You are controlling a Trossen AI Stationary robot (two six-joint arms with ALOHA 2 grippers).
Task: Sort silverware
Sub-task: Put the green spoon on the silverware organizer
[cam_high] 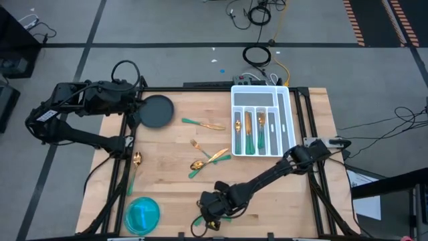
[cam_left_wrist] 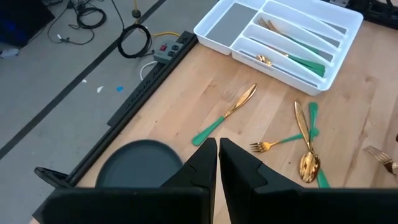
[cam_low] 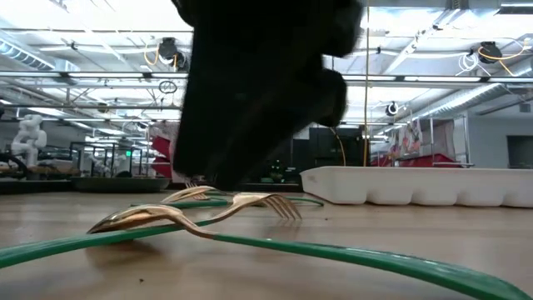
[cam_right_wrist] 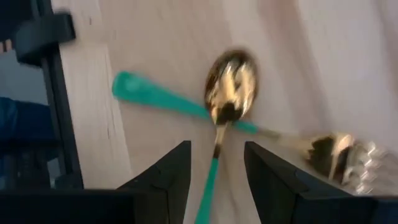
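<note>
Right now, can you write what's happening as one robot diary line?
right tool: open over spoon | left tool: shut, by plate | tray: partly filled

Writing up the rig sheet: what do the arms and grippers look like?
Two matte black jointed arms of slim tubular links and bulkier joint housings. The left arm carries a small white label near its elbow. The left gripper and right gripper each have two black angular, wedge-shaped fingers. No other markings show.

Past my left gripper (cam_left_wrist: 217, 165), its fingers pressed together, I saw a dark round plate (cam_left_wrist: 134, 163), a gold-bladed, green-handled knife (cam_left_wrist: 225, 114) on the wooden table (cam_left_wrist: 186, 93), and a white compartmented tray (cam_left_wrist: 280, 34) holding gold cutlery.
</note>
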